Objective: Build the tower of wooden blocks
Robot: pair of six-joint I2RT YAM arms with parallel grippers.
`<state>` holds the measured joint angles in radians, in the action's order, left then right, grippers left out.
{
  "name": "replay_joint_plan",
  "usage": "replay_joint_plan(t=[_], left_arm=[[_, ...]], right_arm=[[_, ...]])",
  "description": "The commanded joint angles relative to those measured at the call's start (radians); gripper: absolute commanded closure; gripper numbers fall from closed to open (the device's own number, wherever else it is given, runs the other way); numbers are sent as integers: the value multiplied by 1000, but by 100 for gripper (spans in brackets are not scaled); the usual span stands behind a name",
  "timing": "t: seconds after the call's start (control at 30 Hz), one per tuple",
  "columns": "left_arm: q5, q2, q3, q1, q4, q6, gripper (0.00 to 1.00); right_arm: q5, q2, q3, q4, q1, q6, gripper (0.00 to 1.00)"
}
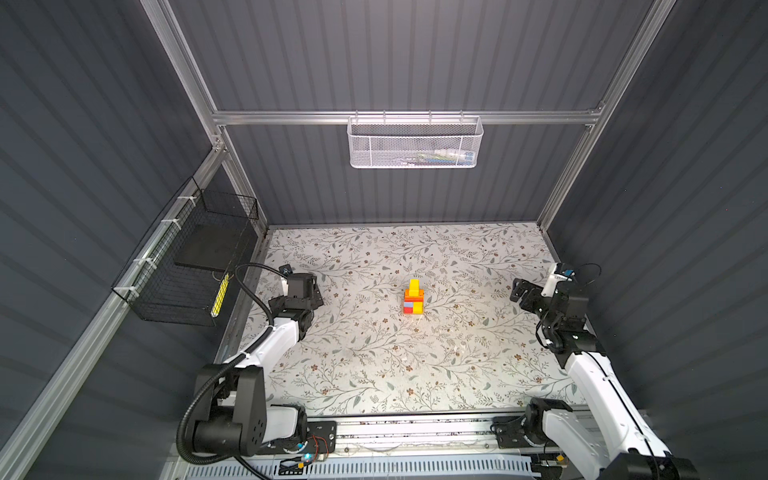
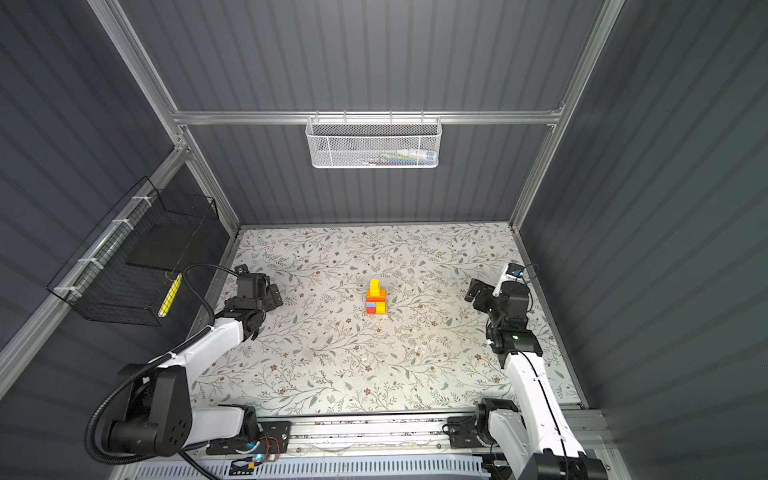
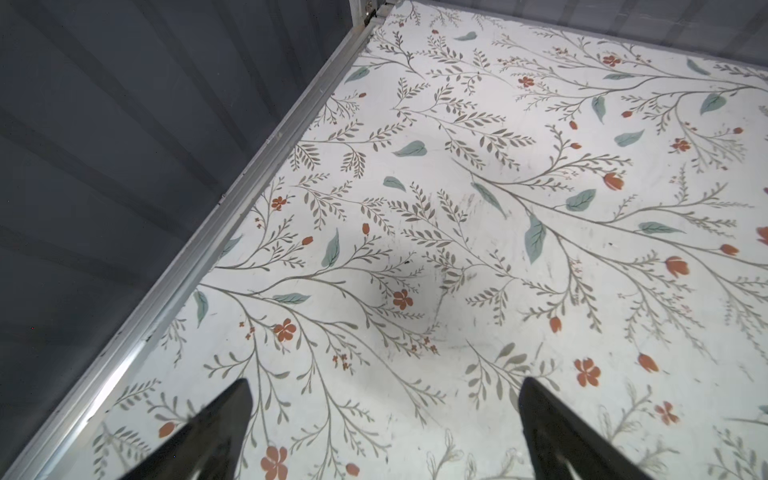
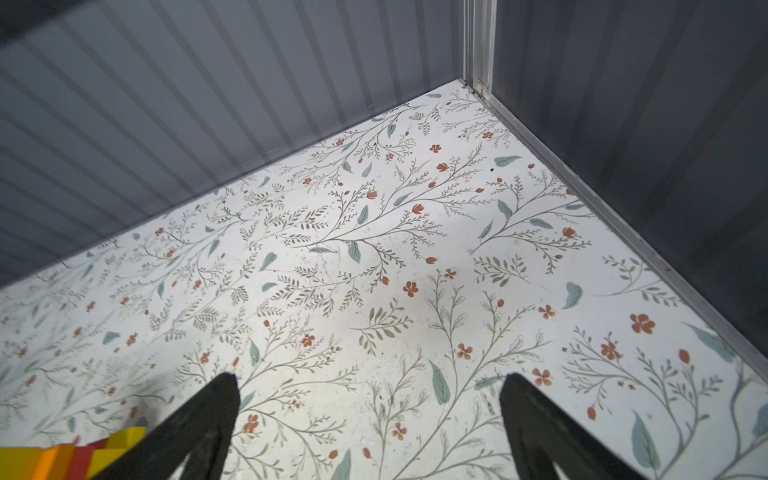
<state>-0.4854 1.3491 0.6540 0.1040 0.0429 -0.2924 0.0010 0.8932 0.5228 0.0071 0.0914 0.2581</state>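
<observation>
Flanking the floral table (image 1: 374, 365), both arms sit out at the sides. Left gripper (image 3: 384, 388): jaws spread wide, holding nothing, only leaf pattern showing between them. Right gripper (image 4: 370, 380): same story, wide and holding nothing. Between the two, well apart from both, the tower (image 1: 413, 300) stands mid-table, red, blue and yellow low down, orange above, a yellow block (image 1: 414, 286) on top. Beyond it, a white mesh basket (image 1: 413, 143) hangs on the far wall.

The right wrist view's edge cuts off the tower (image 4: 54, 461). Upper centre in both top views, the white mesh basket (image 1: 374, 145) (image 2: 332, 145) holds contents too blurred to tell.
</observation>
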Motion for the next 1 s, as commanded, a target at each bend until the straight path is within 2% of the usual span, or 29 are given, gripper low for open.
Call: replay_joint_plan(t=[0.0,0.13,0.3,0.47,0.53,0.67,0.77,0.8,0.83,0.87,0.9,0.93,0.97], left_arm=[[58,19,-69,-18,247,72,0],[63,67,-162,-33,471,133,0],[102,141,-221,-46,649,160,0],[185,182,-227,-52,749,216,0],[220,231,-234,-53,824,248,0],[292,363,-258,-53,1008,282,0],[370,346,-241,-53,943,310,0],[391,367,-240,-53,987,319,0],[394,360,-221,-53,939,320,0],[372,355,-186,-53,840,312,0],[353,364,-163,-53,817,311,0],[358,370,-184,-53,876,307,0],[343,370,-176,-53,864,306,0]], right_arm=[[33,22,-44,161,-4,-119,1],[11,100,-79,258,-4,-161,1],[14,208,-171,540,-4,-145,1],[-2,366,-188,729,-5,-148,1],[-16,391,-160,712,-4,-150,1],[-57,488,-192,890,-4,-190,1],[-67,580,-232,1060,-4,-192,1],[-63,560,-232,1030,-4,-191,1],[-50,543,-219,975,-4,-190,1],[-24,552,-205,957,-4,-178,1],[-3,565,-203,975,-7,-177,1],[-4,565,-210,993,-10,-180,1],[-1,562,-204,976,-10,-179,1]])
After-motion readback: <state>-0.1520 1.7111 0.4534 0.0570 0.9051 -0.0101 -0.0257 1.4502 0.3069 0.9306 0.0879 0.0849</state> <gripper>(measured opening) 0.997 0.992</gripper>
